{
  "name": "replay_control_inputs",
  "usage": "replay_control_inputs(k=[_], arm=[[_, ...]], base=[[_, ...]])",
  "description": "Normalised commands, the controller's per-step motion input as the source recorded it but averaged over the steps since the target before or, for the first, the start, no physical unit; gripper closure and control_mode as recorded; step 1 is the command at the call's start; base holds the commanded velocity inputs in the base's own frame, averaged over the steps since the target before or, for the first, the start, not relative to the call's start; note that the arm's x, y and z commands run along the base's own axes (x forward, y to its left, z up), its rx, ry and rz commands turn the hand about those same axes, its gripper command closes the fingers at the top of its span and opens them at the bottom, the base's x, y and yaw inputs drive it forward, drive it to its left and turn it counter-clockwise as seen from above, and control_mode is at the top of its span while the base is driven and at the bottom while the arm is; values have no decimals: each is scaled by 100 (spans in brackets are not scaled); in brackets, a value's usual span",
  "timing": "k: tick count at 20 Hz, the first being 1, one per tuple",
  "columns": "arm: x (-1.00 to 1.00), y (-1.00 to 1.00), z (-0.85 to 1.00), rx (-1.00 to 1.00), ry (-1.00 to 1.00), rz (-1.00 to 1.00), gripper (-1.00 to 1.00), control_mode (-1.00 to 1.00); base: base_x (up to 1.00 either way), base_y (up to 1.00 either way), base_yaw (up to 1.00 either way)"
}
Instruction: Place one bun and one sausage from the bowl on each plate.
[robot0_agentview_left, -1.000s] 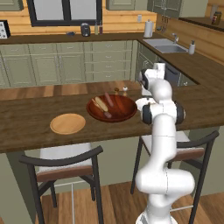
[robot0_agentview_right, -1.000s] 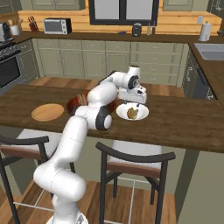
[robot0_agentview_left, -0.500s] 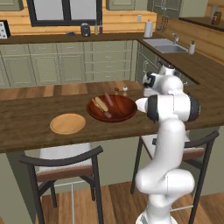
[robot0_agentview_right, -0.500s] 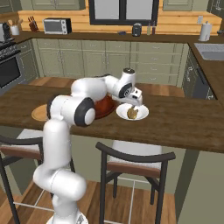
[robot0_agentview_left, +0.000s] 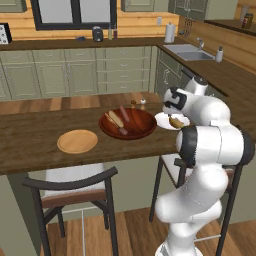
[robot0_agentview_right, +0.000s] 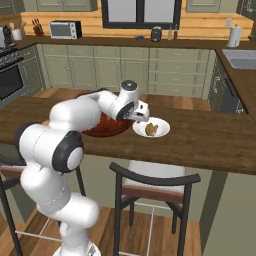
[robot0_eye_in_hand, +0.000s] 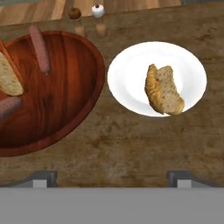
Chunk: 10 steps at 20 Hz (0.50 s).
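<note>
Hand view: pincer (robot0_eye_in_hand: 112, 177) released above counter; bun (robot0_eye_in_hand: 164, 89) on white plate (robot0_eye_in_hand: 131, 70) beyond.

The bowl (robot0_eye_in_hand: 65, 105) is glossy dark reddish-brown wood with darker grain streaks, and in it lie a pinkish-brown sausage (robot0_eye_in_hand: 39, 48) and a pale tan bun (robot0_eye_in_hand: 9, 76). Beside it the white plate (robot0_eye_in_hand: 127, 87) carries a golden-brown bun (robot0_eye_in_hand: 164, 89) with a speckled beige cut face, while the other plate (robot0_agentview_left: 77, 141) is flat light tan. The counter (robot0_eye_in_hand: 131, 148) is dark brown wood with fine grain, and the two small shakers (robot0_eye_in_hand: 86, 12) have one brown and one white top.
</note>
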Motion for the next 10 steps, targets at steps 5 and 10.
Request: replay_control_inputs(k=[5, 10], arm=[[6, 88, 56, 0, 16, 9, -100, -100], [48, 85, 12, 3, 20, 10, -100, -100]], base=[[0, 0, 0], [0, 0, 0]])
